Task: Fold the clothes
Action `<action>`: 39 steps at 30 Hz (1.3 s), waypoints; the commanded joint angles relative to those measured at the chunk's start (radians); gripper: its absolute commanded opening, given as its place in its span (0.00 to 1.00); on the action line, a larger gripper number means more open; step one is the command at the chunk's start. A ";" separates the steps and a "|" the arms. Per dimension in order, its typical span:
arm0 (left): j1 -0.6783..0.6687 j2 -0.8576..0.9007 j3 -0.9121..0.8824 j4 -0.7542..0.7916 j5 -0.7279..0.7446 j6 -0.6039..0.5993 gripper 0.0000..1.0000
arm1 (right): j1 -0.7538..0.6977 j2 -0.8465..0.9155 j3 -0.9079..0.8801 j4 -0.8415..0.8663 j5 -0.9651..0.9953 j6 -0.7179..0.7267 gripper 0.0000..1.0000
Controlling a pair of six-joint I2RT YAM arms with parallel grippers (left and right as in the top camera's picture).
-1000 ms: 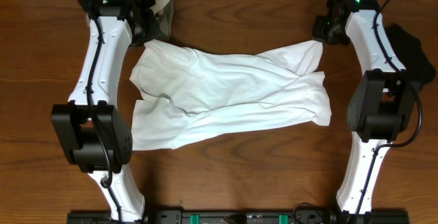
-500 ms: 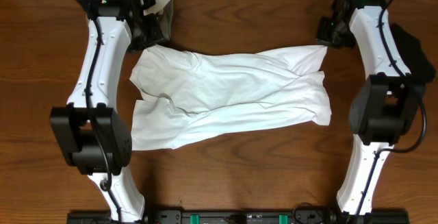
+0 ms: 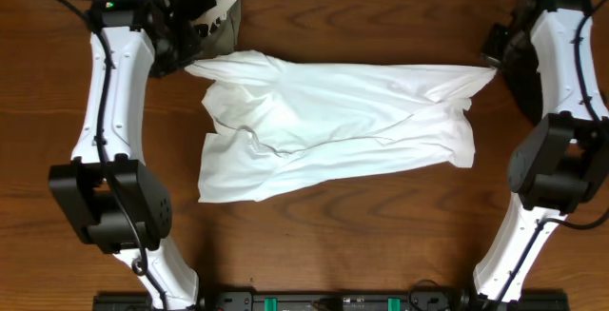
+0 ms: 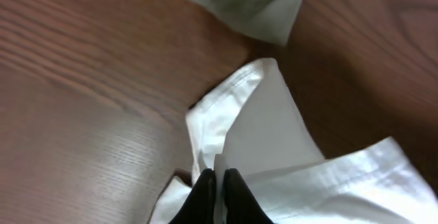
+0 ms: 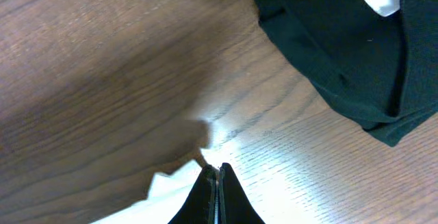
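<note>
Jaws closed, the left gripper [image 4: 219, 183] and right gripper [image 5: 217, 176] are pinching the far corners of the soft, light white cloth T-shirt [image 3: 333, 121] lying spread across the brown wooden counter [image 3: 333, 240]

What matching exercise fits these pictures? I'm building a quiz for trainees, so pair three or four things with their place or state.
Things:
1. white T-shirt
2. black garment
3. olive-grey garment
4. left gripper

Places or states:
a. bunched at the far left of the table
b. spread across the table's middle
c. lying at the far right
d. shut on a corner of white cloth

Pairs: 1-b, 2-c, 3-a, 4-d
</note>
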 commanded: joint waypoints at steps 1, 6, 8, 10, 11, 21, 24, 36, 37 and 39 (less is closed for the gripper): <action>0.002 -0.011 0.000 -0.015 -0.011 -0.009 0.06 | 0.003 -0.021 0.019 0.000 -0.003 -0.021 0.01; 0.002 -0.011 0.000 -0.045 0.003 -0.009 0.06 | 0.006 -0.021 0.019 -0.016 -0.004 -0.021 0.01; 0.001 -0.011 0.000 -0.067 0.007 -0.010 0.06 | 0.006 -0.021 0.019 -0.023 -0.004 -0.021 0.01; 0.001 -0.011 -0.001 -0.086 0.037 -0.009 0.06 | 0.006 -0.021 0.019 -0.030 -0.008 -0.021 0.01; 0.001 -0.011 -0.001 -0.094 0.063 -0.009 0.06 | 0.006 -0.021 0.019 -0.035 -0.015 -0.021 0.01; -0.056 -0.010 -0.009 -0.217 0.151 -0.009 0.06 | 0.018 -0.021 0.019 -0.162 -0.097 -0.021 0.01; -0.081 -0.009 -0.033 -0.227 0.148 -0.010 0.06 | 0.018 -0.021 0.019 -0.208 -0.097 -0.022 0.01; -0.094 -0.003 -0.188 -0.209 0.148 -0.020 0.06 | 0.019 -0.021 0.019 -0.329 -0.093 -0.048 0.01; -0.094 -0.003 -0.193 -0.209 0.148 -0.020 0.06 | 0.019 -0.021 0.019 -0.332 -0.092 -0.052 0.01; -0.094 -0.003 -0.198 -0.214 0.126 -0.020 0.06 | 0.019 -0.021 0.019 -0.347 -0.076 -0.053 0.01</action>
